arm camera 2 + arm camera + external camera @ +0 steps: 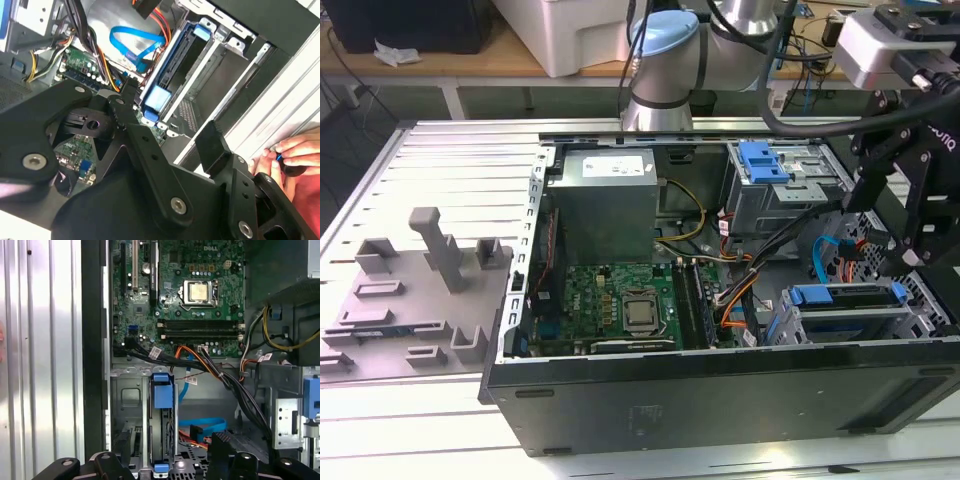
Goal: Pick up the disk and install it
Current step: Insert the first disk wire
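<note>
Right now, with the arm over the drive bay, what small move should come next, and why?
Probably draw the gripper straight back out of the drive bay. The disk already stands on edge in its slot, the open fingers flank it without gripping, and cables lie close alongside, so a straight retreat looks safest.

- I count one computer case (720, 395).
- One motherboard (620, 300), one power supply (610, 205).
- One disk (845, 297), one drive cage (780, 190).
- I see two hands (292, 152) of a person.

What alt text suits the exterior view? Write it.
The arm's black tool hangs above the blue-framed disk in its bay, at the exterior view's right. The open computer case lies on a slotted metal table, motherboard exposed.
</note>
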Tool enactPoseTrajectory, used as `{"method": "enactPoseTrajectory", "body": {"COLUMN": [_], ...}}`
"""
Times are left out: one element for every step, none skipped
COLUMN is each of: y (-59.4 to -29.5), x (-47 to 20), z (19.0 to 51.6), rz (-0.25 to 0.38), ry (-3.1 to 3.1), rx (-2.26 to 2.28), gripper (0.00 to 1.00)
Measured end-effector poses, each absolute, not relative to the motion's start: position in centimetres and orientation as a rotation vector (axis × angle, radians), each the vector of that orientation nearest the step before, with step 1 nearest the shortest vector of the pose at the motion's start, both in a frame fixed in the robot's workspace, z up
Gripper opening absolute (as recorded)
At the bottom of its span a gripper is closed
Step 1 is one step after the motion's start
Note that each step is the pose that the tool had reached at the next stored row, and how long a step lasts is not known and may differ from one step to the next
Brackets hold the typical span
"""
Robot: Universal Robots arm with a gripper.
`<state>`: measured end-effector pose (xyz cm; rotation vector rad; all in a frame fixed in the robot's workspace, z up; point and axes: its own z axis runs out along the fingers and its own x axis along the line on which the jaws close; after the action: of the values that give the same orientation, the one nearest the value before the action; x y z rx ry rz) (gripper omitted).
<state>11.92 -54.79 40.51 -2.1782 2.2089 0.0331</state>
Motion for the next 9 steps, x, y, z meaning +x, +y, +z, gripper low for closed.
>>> {"method": "enactPoseTrajectory", "body": {"y": [-54.76, -54.73, -54.68, -54.66, -54.63, -54.60, -54.57, -54.54, -54.50], "x": [12.04, 12.15, 12.31, 12.40, 12.47, 12.55, 12.62, 12.69, 12.78], "z": [40.46, 40.41, 40.33, 40.29, 40.24, 40.20, 40.16, 40.12, 40.09], "rz": [0.033, 0.033, 0.032, 0.032, 0.032, 0.032, 0.032, 0.032, 0.031], "ry": [2.216, 2.223, 2.234, 2.241, 2.248, 2.254, 2.261, 2.268, 2.275], "rx": [-2.171, -2.164, -2.153, -2.145, -2.138, -2.130, -2.123, -2.116, -2.109], "gripper": [0.74, 0.74, 0.74, 0.74, 0.74, 0.74, 0.73, 0.66, 0.60]}}
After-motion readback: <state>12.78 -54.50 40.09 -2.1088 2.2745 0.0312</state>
